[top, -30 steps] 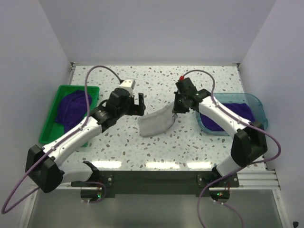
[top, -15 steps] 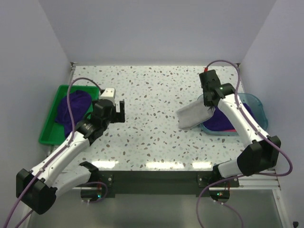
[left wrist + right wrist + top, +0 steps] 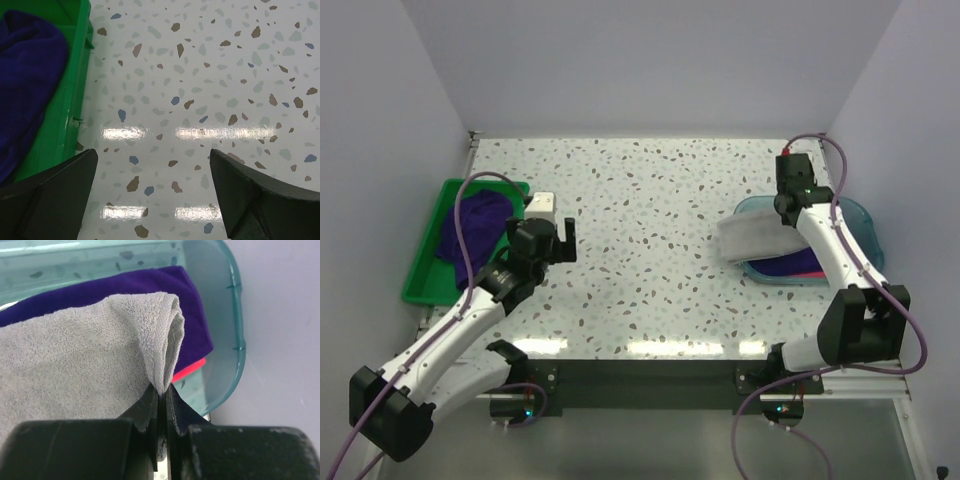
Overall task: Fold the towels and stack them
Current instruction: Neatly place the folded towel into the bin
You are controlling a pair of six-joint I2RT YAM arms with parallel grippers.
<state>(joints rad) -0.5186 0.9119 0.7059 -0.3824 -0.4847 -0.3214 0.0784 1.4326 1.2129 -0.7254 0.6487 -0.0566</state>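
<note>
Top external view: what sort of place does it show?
Probably a robot test cell, not a home: plain white walls box in a speckled table, and the left arm and right arm are bolted at its near edge.

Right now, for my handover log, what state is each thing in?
Grey towel: doubled over, held partly over the tray.
Right pincer: shut on grey towel.
Left pincer: open, empty.
Tray: holds purple towel and pink towel.
Bin: holds crumpled towel.
</note>
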